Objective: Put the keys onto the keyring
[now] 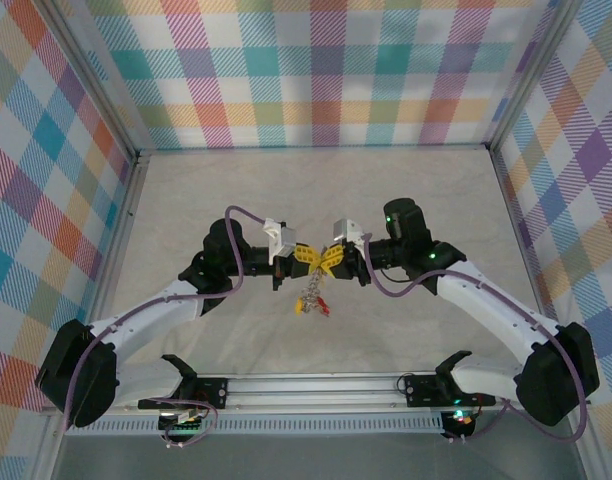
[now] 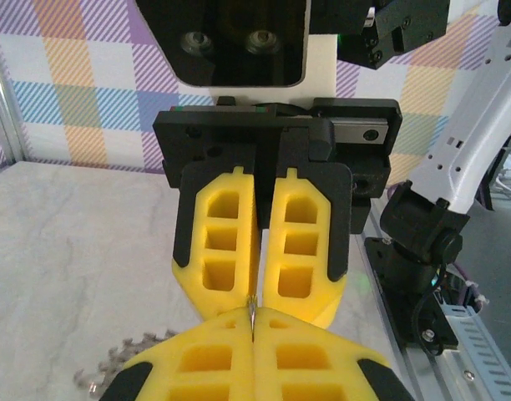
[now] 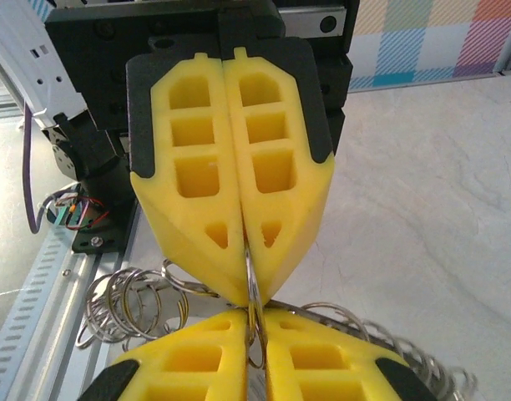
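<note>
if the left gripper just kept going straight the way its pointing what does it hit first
The right gripper. Its fingertips sit nose to nose with the left gripper, seemingly with almost no gap, and only the left one is pinching the thin metal ring, so that ring and those tips come first.

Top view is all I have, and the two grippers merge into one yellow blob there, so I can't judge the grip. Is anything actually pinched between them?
Observer: Yes. The right wrist view shows a thin metal ring running edge-on into the closed tips of the left gripper.
Operator: And the right gripper?
Observer: The right gripper is still slightly open around that same ring, almost tip to tip with the left.
Operator: What is the clump underneath?
Observer: A bunch of wire loops, fanning out to both sides behind the tips.
</note>
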{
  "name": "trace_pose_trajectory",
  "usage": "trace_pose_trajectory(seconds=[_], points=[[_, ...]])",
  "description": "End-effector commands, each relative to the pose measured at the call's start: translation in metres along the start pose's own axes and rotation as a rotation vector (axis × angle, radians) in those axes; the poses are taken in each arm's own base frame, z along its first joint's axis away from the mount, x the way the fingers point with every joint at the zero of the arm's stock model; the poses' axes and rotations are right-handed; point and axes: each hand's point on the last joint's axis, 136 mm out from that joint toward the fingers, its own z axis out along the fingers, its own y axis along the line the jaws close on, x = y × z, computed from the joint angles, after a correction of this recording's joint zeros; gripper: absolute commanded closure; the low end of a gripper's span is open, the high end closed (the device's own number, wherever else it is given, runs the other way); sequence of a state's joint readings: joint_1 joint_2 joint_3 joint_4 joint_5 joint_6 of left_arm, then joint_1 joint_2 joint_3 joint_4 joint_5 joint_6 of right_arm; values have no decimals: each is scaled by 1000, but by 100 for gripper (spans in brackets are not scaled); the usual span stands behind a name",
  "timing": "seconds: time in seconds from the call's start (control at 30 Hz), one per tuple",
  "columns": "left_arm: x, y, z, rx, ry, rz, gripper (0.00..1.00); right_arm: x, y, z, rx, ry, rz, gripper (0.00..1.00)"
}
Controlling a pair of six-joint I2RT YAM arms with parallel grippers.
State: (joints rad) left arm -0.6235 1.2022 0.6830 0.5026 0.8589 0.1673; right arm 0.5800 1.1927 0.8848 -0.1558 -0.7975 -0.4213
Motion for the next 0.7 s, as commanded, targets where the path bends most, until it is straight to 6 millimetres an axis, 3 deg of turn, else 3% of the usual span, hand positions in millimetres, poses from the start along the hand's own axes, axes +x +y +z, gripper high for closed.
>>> trace_pose_trajectory(seconds=[0.0,0.37,0.67], points=[[-25,-7,1,32,-78,67,100,-20,-1,5,-12,-68,-49,87],[-18,-4,-1,-6,-63,67,100,-8,-6,-7,79,-34,-55,78],[-35,6,-1,-54,-92,68,100,12,7,-19,98,-45,0,75]])
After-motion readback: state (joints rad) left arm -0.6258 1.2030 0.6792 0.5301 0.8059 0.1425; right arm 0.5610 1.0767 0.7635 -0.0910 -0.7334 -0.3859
